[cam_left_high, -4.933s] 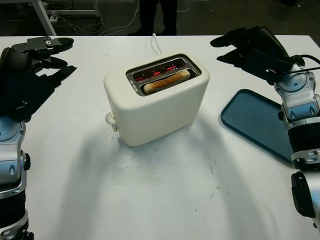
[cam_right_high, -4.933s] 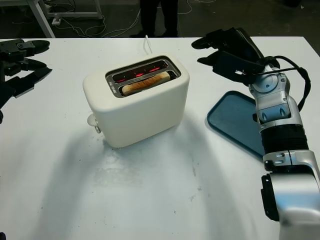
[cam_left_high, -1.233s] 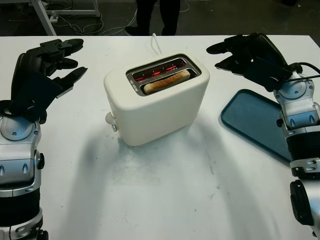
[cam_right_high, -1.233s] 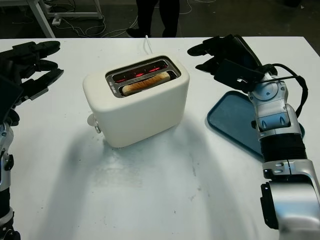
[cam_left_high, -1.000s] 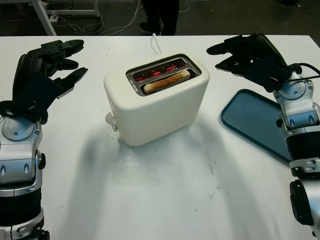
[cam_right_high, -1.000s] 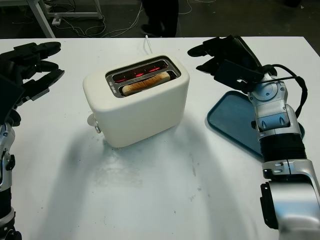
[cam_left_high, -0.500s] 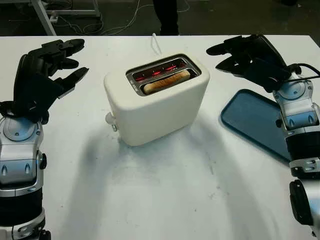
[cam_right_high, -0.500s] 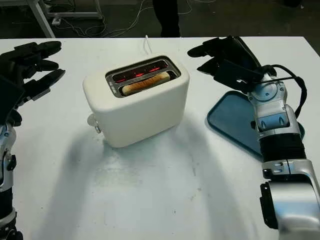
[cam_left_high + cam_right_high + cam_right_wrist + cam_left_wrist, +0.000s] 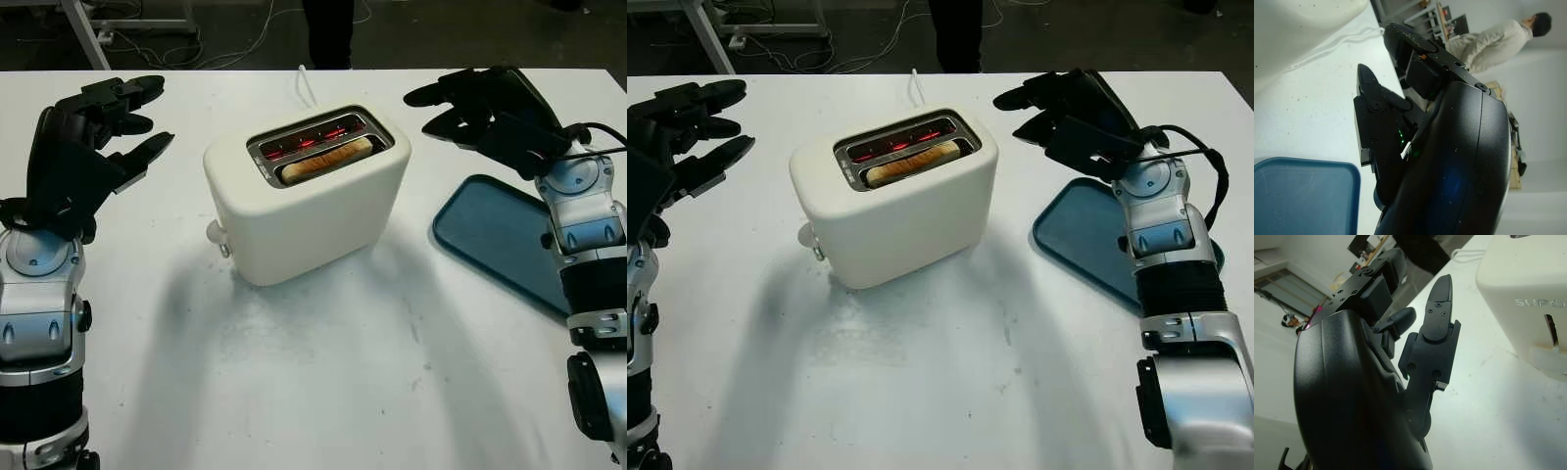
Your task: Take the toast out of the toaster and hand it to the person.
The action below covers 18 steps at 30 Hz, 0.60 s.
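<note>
Bright overhead light on the white bench; soft shadows spread beneath the toaster; its slots glow red; background dim

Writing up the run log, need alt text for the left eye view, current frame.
A cream two-slot toaster stands mid-table with a slice of toast sunk in its nearer slot and the farther slot glowing red. The left hand and right hand hover open on either side of it, touching nothing. A blue tray lies to its right; a person's legs stand beyond the table.
</note>
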Available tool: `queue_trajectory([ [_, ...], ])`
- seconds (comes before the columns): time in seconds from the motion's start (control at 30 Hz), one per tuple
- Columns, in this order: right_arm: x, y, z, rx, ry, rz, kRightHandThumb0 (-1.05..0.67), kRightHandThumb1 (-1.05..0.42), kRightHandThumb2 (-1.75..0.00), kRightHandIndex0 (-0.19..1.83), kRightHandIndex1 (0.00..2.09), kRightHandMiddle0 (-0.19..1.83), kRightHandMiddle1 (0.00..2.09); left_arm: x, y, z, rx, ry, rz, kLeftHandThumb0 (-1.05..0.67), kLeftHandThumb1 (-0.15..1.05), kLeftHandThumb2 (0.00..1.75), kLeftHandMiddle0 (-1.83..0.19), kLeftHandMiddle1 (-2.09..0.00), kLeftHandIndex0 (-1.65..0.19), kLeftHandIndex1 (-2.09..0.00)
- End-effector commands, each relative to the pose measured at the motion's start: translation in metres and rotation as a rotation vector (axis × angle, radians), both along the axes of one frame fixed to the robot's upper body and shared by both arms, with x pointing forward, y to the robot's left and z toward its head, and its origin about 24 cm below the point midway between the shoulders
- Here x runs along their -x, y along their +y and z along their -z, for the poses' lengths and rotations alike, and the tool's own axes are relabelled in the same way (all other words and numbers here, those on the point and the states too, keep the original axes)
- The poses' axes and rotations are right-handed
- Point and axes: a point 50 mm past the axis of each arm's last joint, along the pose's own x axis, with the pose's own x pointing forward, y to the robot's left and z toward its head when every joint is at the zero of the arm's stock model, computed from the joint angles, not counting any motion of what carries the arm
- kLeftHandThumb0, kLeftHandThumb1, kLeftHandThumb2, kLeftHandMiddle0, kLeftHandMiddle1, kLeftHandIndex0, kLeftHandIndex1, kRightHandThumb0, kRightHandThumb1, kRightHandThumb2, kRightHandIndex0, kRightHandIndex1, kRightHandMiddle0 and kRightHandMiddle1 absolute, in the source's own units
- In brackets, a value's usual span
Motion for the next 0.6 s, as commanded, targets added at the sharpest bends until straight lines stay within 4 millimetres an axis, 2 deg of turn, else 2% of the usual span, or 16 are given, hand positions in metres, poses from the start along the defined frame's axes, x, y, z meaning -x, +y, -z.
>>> queue_trajectory([
  [0.0, -0.0007, -0.0001, -0.0030, -0.025, -0.004, 0.004, -0.03, -0.92, -0.10, 0.93, 0.41, 0.93, 0.00, -0.0001, 0.0004, -0.0040, -0.016, -0.022, -0.004, -0.27, 0.89, 0.24, -0.23, -1.10, -0.70, -0.01],
  [0.57, 0.0000, 0.0002, -0.0070, 0.005, -0.020, 0.014, -0.05, -0.92, -0.08, 0.95, 0.42, 0.94, 0.01, -0.0034, -0.0010, -0.0049, -0.057, -0.053, 0.014, -0.26, 0.88, 0.30, -0.24, -1.15, -0.72, -0.03],
])
